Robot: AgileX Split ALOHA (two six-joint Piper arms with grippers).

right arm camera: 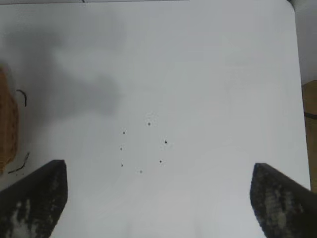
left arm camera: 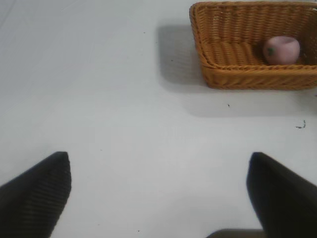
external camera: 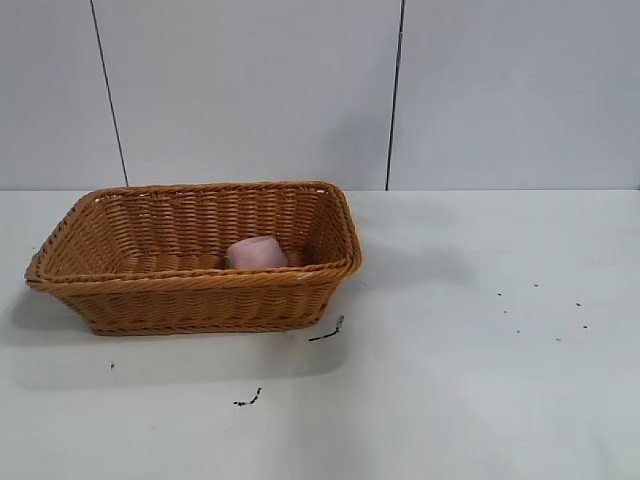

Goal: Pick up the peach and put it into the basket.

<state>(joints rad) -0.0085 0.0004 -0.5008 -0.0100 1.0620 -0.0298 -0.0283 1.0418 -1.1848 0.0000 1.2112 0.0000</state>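
Note:
The pale pink peach [external camera: 257, 253] lies inside the orange-brown wicker basket [external camera: 190, 285], near its front right part. The left wrist view shows the peach [left arm camera: 281, 49] in the basket [left arm camera: 247, 74] too, far from my left gripper [left arm camera: 159, 163], which is open and empty above bare table. My right gripper [right arm camera: 158, 171] is open and empty over the white table, with only an edge of the basket [right arm camera: 6, 129] showing far off. Neither arm shows in the exterior view.
Small dark scraps [external camera: 327, 332] lie on the white table just in front of the basket, and dark specks [external camera: 540, 310] dot the table at the right. The table's edge [right arm camera: 297, 74] and rounded corner show in the right wrist view.

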